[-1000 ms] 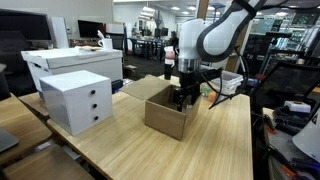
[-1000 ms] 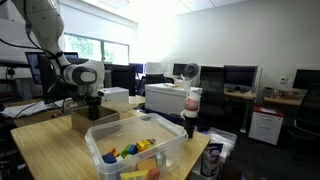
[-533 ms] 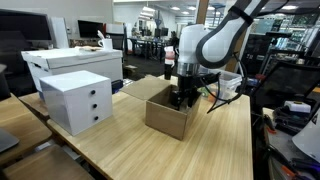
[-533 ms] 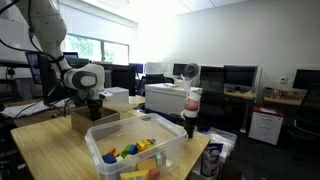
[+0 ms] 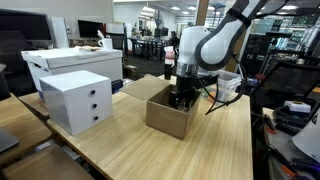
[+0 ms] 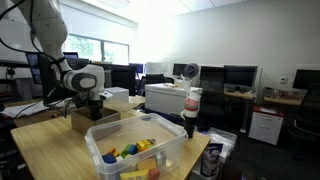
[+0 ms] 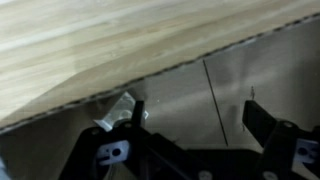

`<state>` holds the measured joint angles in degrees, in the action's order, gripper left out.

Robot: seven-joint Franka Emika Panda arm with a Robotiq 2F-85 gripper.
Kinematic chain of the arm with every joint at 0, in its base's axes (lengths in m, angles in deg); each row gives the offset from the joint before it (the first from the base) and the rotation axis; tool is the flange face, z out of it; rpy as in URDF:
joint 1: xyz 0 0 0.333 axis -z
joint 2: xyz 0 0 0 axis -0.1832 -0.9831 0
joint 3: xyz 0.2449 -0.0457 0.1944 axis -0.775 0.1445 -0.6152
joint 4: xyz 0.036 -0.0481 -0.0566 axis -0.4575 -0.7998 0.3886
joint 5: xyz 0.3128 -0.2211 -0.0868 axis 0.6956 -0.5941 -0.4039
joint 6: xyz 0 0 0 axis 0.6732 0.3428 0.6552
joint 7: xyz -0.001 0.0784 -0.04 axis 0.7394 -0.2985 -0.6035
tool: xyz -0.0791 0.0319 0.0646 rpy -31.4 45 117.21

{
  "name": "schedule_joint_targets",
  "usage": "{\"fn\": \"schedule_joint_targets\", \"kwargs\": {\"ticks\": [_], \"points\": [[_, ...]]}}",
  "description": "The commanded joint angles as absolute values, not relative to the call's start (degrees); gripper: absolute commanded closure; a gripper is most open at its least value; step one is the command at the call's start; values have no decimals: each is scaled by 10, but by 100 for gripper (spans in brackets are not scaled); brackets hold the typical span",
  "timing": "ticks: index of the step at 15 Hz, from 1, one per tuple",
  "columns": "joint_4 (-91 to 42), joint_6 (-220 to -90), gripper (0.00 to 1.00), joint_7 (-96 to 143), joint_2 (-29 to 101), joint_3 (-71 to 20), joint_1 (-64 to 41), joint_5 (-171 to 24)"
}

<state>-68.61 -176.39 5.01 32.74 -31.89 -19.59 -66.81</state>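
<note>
Hardly shifted since prev. frame. In an exterior view: office rm, wood table (image 5: pixel 215 150), arm bent down, gripper (image 5: pixel 182 100) inside cardboard box (image 5: pixel 163 120). In an exterior view: box beside clear bin (image 6: pixel 165 150). Wrist view: jaws spread, empty, at box wall.

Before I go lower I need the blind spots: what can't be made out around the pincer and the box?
- In both exterior views: the cardboard box hides its own floor behind its walls.
- In an exterior view: the tips of the pincer sit below the box rim, unseen.
- Wrist view: a pale scrap by one finger, too blurred to identify.
</note>
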Motion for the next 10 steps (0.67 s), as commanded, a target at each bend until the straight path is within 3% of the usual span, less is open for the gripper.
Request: {"fn": "schedule_joint_targets", "kwargs": {"ticks": [1,6,10], "points": [[-679,-1808,0,123,307,-370,-173,-603],[-655,-1836,0,206,292,-446,-147,-527],[-658,-1805,0,169,310,-396,-190,-589]]}}
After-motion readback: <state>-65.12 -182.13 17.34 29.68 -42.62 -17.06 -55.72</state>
